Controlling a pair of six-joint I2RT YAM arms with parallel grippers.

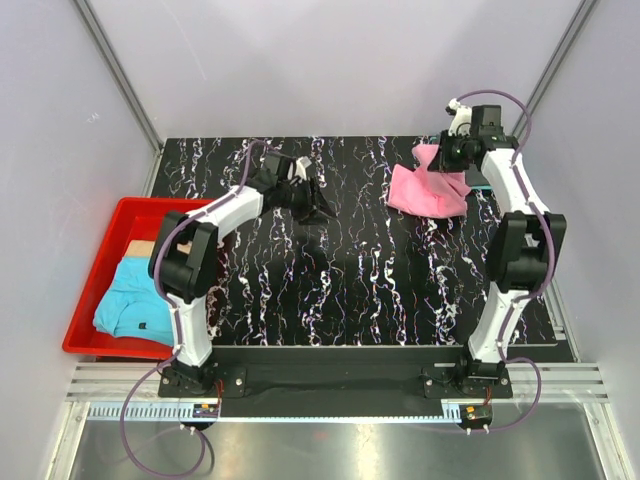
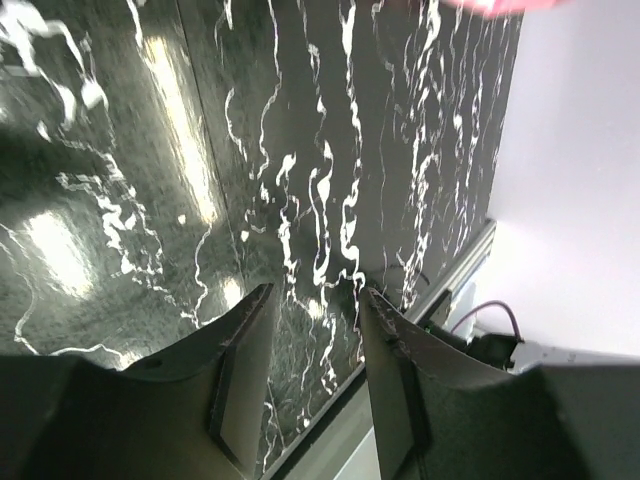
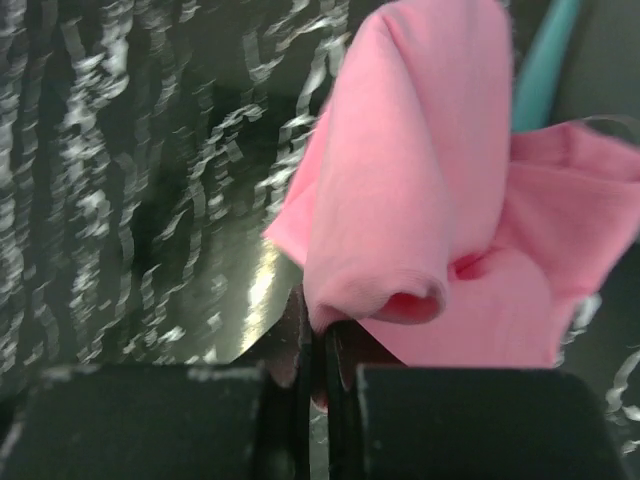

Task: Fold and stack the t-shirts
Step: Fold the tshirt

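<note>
1. Bin (image 1: 95,290) sits against the left edge of the table (image 1: 350,280); first t-shirt (image 1: 130,300) lies in it
2. Second t-shirt (image 1: 425,190) at the table's far right, a fold pinched in my right gripper (image 3: 312,335)
3. My left gripper (image 2: 315,300) hangs over the table just left of its centre, well apart from the second t-shirt

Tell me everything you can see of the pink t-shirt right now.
The pink t-shirt is bright, soft cloth, crumpled and unfolded, at the far right of the dark marbled table. The right gripper is shut on a fold at one edge, and the rest drapes down onto the surface. A teal cloth shows beside it.
</note>
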